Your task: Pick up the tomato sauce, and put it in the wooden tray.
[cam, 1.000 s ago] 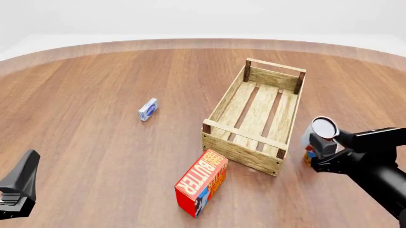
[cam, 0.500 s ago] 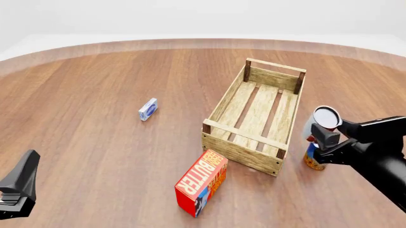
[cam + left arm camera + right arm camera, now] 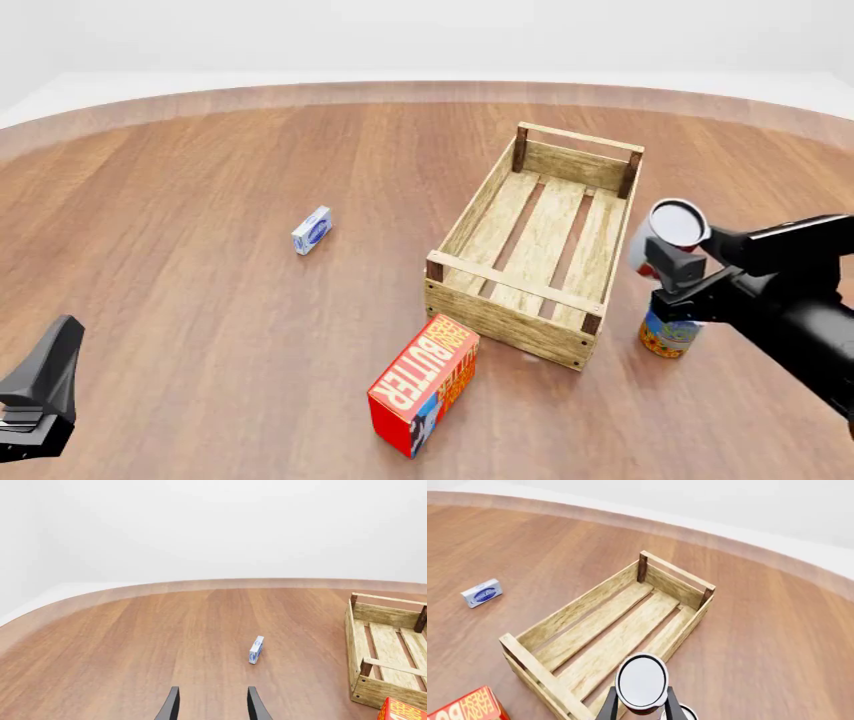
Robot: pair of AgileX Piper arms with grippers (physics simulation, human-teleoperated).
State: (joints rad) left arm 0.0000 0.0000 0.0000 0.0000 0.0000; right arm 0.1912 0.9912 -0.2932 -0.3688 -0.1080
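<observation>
The tomato sauce (image 3: 671, 229) is a small can with a silver-white top, lifted off the table with my right gripper (image 3: 671, 268) shut on it. It hangs at the right-hand wall of the wooden tray (image 3: 483, 223), near the tray's front corner. In the right wrist view the tomato sauce (image 3: 641, 681) shows top-on between the fingers (image 3: 606, 709), above the slats of the wooden tray (image 3: 575, 613). My left gripper (image 3: 211, 706) is open and holds nothing, far off at the front left (image 3: 38, 392).
A blue and yellow can (image 3: 666, 336) stands on the table under my right gripper. A red butter box (image 3: 424, 384) lies in front of the tray. A small blue and white box (image 3: 311, 230) lies left of the tray, ahead of the left gripper (image 3: 256, 650).
My right gripper has risen with the tomato sauce and shifted slightly left toward the tray, uncovering the blue and yellow can beneath. The left arm has not moved.
</observation>
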